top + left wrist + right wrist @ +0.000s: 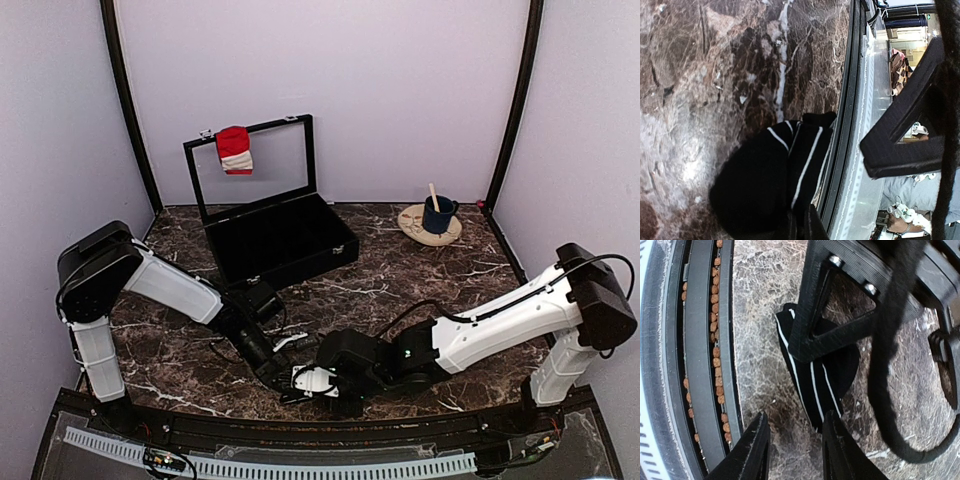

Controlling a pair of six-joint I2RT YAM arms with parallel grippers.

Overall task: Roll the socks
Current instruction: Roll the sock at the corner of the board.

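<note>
A black sock with thin white stripes (765,175) lies bunched on the marble right beside the table's front rail. My left gripper (801,229) is shut on its near edge, the two fingers almost touching. In the right wrist view the same black sock (822,385) lies under the left gripper's finger (830,325). My right gripper (792,450) is open just short of the sock's end, and bare marble lies between its fingers. A red sock with a white band (234,150) hangs over the top edge of the open case lid. Both grippers meet low at the front (295,378).
An open black case (285,240) stands at the back left with its lid upright. A blue mug with a wooden stick (437,213) sits on a round wooden coaster at the back right. The black front rail (300,432) runs close beside the sock.
</note>
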